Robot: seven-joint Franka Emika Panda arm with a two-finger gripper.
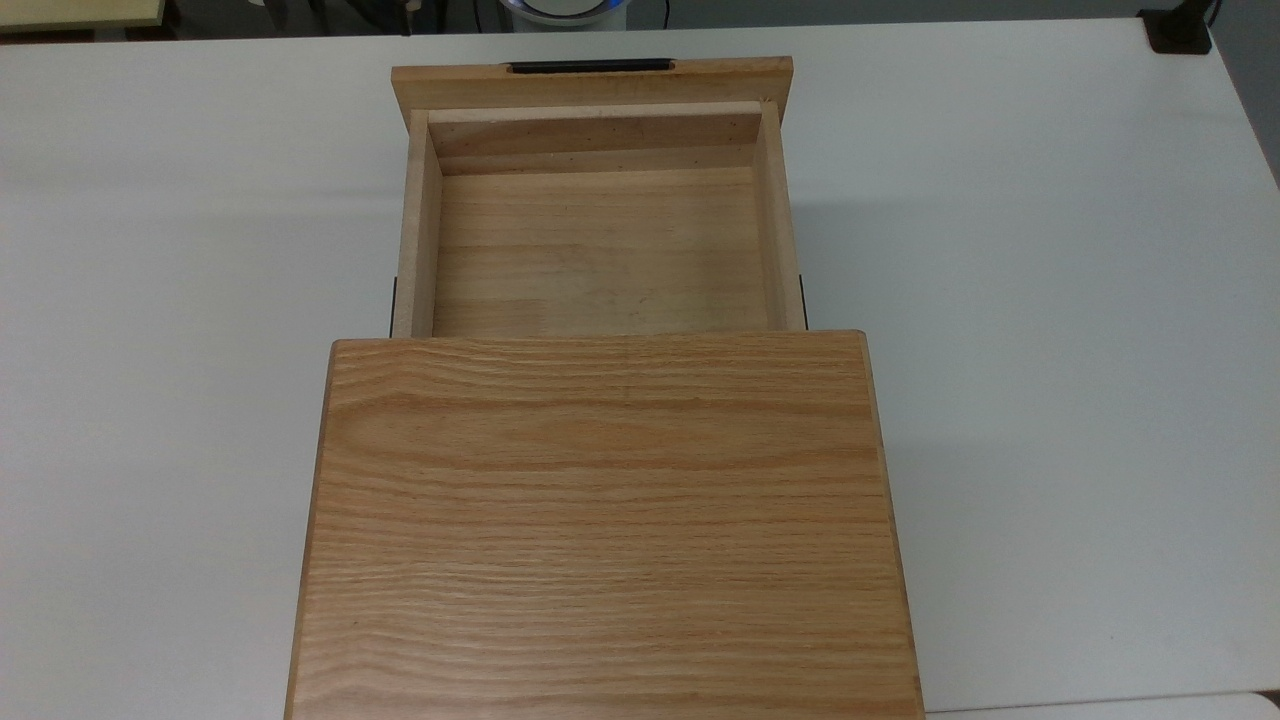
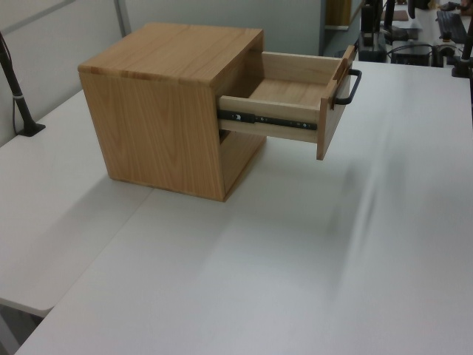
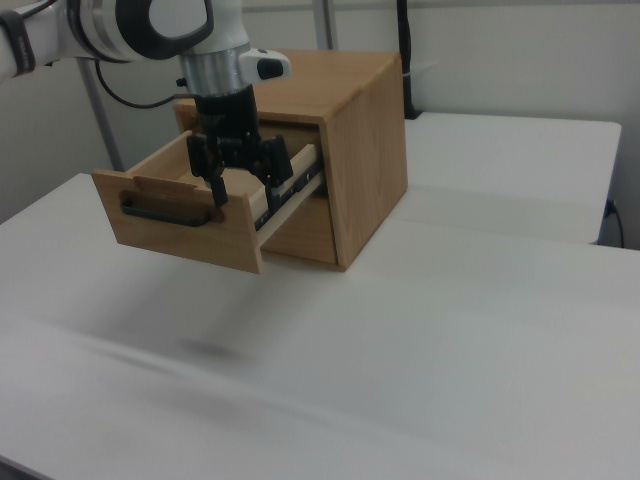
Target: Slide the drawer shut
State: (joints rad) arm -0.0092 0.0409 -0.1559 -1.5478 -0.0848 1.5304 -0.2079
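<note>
Your claw [image 3: 243, 188] hangs in the right view with its two fingers [image 3: 215, 185] spread apart, holding nothing; you can't tell there whether they touch the wood. The drawer [image 1: 598, 250] stands pulled well out of the cabinet [image 1: 600, 520] on the white table [image 1: 1050, 350], toward 12 o'clock in the top view, black handle [image 1: 590, 67] outermost

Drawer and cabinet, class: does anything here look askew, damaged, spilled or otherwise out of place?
Nothing looks damaged or spilled. The drawer stands pulled well out of the cabinet, square on its runners and empty. The gripper hangs open beside it in the right view.
</note>
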